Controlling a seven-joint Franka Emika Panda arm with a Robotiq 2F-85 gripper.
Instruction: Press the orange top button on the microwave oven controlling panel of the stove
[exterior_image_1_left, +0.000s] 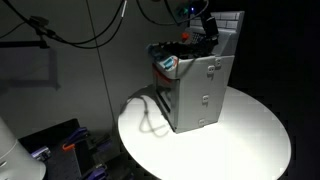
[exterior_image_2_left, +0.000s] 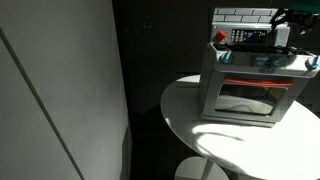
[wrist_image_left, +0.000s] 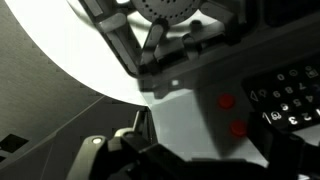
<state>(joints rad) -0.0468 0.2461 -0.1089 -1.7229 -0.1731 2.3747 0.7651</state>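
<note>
The grey toy stove stands on a round white table; it also shows in an exterior view with its windowed front door. Its control panel sits on top in front of the pale tiled back. In the wrist view the panel is dark with white symbols, and two red-orange round buttons, an upper one and a lower one, sit just beside it. My gripper hovers right above the stove top near the panel. Its dark fingers fill the bottom of the wrist view; they are fully open.
A round burner dial and dark cooktop lie beyond the buttons. A red knob stands at the stove's top corner. Cables hang behind the table. The table edge drops off to a dark floor.
</note>
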